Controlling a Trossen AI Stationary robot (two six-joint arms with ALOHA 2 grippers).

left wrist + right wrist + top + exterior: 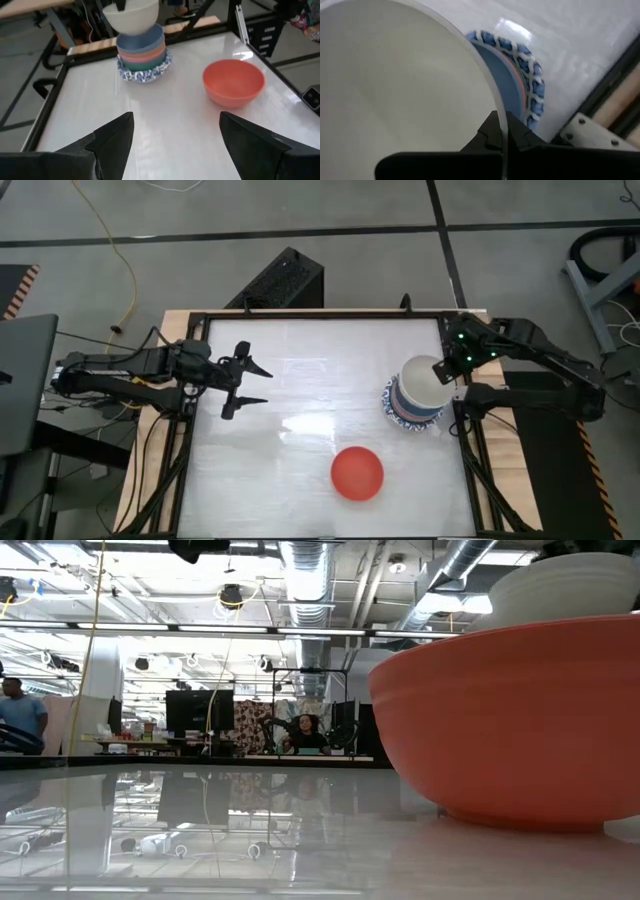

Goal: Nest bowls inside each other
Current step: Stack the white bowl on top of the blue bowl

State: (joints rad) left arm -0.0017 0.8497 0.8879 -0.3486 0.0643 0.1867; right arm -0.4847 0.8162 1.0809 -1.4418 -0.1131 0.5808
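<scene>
A cream bowl [424,381] hangs over a stack of nested bowls [402,412] at the table's right edge, with my right gripper [502,136] shut on it. The stack [144,59] has a blue bowl on top, then orange and green ones, and blue-patterned white rims [145,76] at the bottom; it stands on the table. A red bowl [357,473] sits upright on its base near the front middle. My left gripper [262,385] hovers open over the table's left side, with nothing between its fingers. My right gripper pinches the cream bowl's rim [501,117], one finger inside the bowl and one outside. The fingers slant down from the table's right edge. The bowl is tilted just over the stack's top blue bowl [145,42]; I cannot tell whether it touches it.
A black frame [468,450] runs along the table's edges, close beside the stack. The glossy white top between the left gripper and the red bowl [233,82] is bare. People and equipment show in the room beyond the table in the low view.
</scene>
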